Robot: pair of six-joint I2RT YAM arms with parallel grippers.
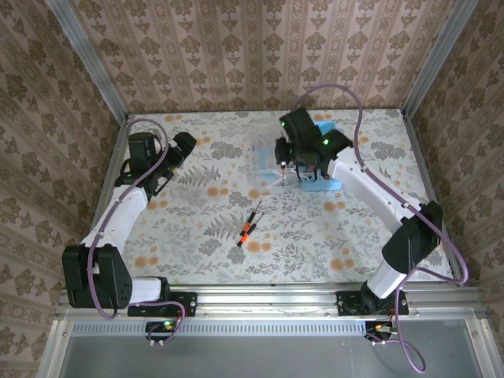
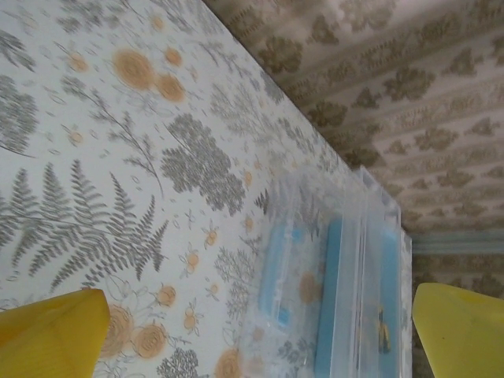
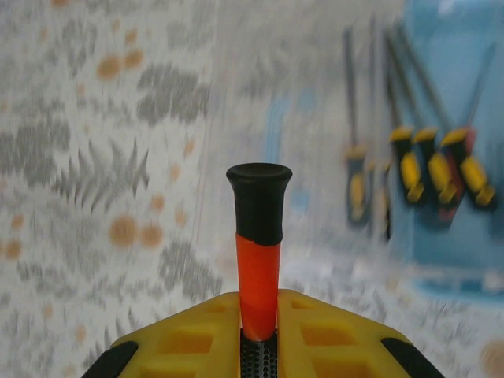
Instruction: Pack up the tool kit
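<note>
Top external: right gripper clamped on an orange-and-black screwdriver directly above the clear tool case, left gripper spread wide and empty, well away across the table, two loose screwdrivers nearer the bases. Right wrist: held tool upright between yellow fingers, blue tray of racked screwdrivers ahead and to the right, long axes roughly parallel. Left wrist: case ahead between parted fingertips; right arm plainly nearer.
</note>
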